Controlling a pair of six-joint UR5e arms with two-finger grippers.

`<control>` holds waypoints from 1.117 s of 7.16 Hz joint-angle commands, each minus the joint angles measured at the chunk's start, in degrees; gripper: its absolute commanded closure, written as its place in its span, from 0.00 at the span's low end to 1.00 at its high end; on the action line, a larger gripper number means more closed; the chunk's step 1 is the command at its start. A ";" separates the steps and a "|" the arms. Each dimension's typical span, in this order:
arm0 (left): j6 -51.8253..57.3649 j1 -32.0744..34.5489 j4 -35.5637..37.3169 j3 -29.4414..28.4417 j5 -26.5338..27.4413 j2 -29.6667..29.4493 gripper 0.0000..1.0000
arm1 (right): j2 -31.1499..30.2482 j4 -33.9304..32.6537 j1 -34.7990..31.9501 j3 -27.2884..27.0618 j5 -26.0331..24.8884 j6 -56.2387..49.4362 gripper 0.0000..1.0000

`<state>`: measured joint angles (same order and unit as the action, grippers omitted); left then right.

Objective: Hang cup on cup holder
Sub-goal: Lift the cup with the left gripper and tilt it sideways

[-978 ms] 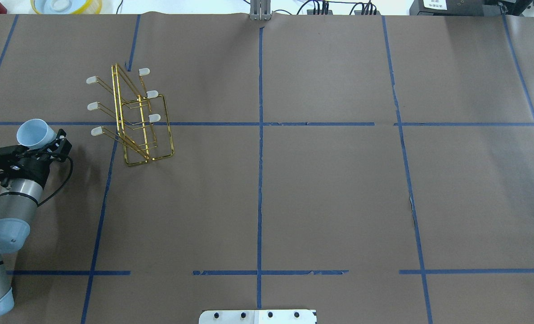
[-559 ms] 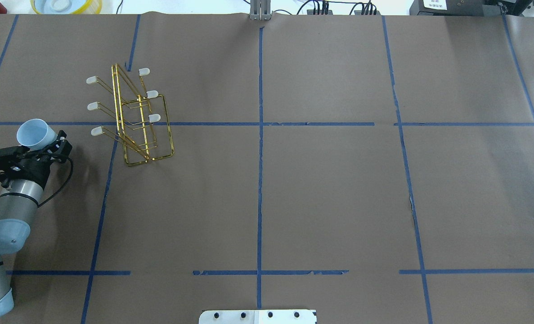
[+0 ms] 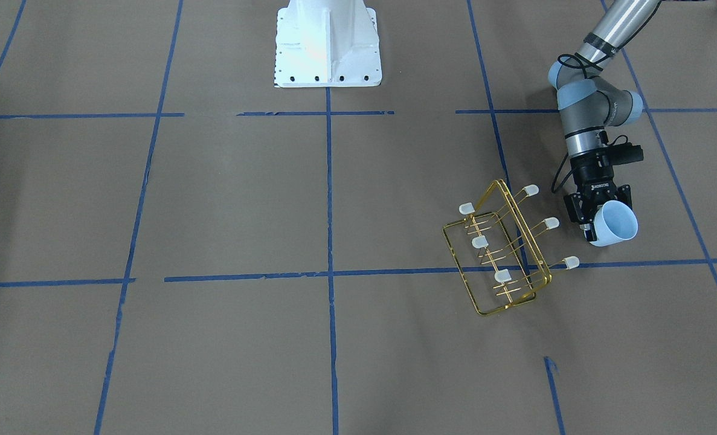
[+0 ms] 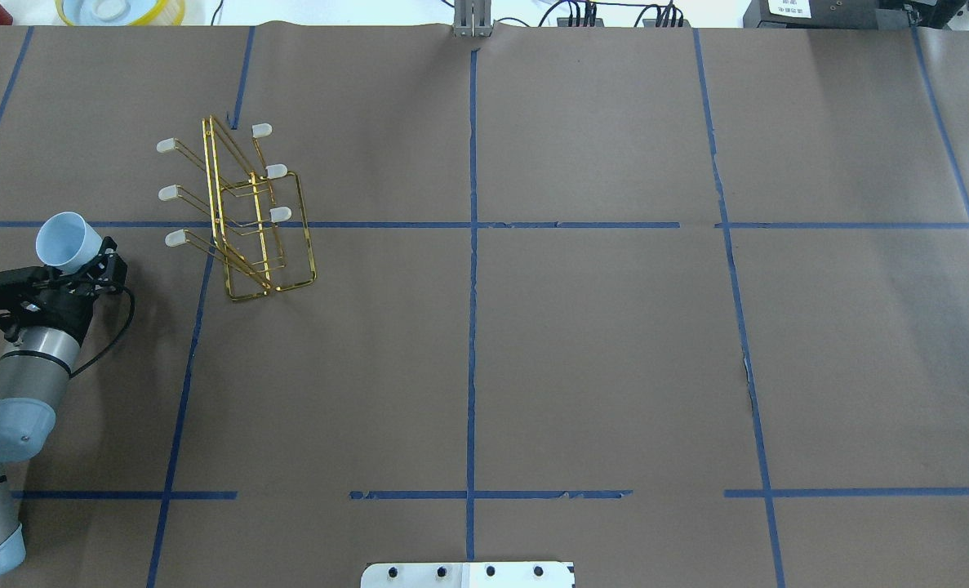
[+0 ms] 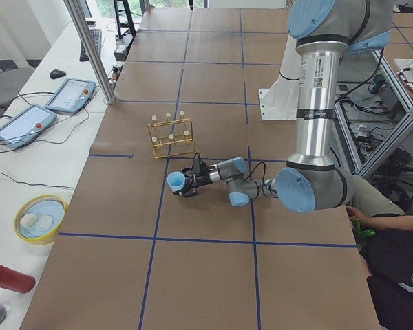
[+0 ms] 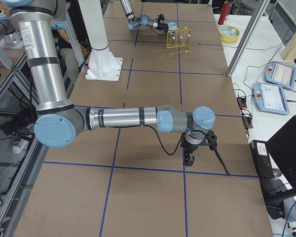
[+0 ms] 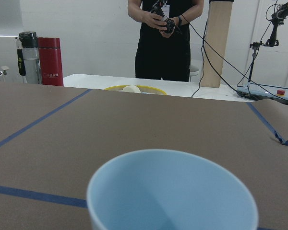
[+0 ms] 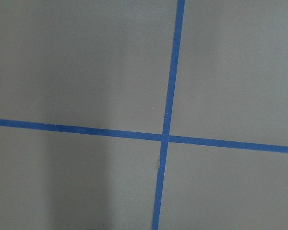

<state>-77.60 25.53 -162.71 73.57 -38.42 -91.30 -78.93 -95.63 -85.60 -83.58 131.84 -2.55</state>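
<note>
Bright and even from overhead, with only a soft shadow on the worktop [image 4: 533,327] beside the left gripper [image 4: 84,263], and slight blur on the cup [image 7: 173,191] held close to it.

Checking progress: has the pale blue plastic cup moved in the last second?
Yes, slightly: overhead, the pale blue plastic cup in the left gripper has edged toward the gold wire cup holder, which stayed put.

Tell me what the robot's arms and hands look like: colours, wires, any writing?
Both arms are silver tubes with pale blue joint caps and black bands. The left arm ends in a black two-fingered left hand bearing small white lettering, too small to read; a black cable loops beside its wrist. The right arm and black right hand look alike, also cabled.
</note>
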 commanded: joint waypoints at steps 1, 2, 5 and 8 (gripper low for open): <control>0.43 0.39 0.11 0.96 0.01 0.25 0.84 | 0.00 0.00 0.00 0.00 0.00 0.00 0.00; 1.39 0.57 0.37 3.40 0.01 0.51 0.86 | 0.00 0.00 0.09 0.00 0.00 0.00 0.00; 16.88 1.79 0.55 16.04 -2.26 7.70 0.89 | 0.00 0.00 0.00 0.00 0.00 0.00 0.00; 37.13 3.64 1.69 25.99 -2.28 13.24 1.00 | 0.00 0.00 0.00 0.00 0.00 0.00 0.00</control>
<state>-47.03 28.64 -161.55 96.28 -40.65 -80.03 -78.93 -95.63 -85.60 -83.58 131.84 -2.55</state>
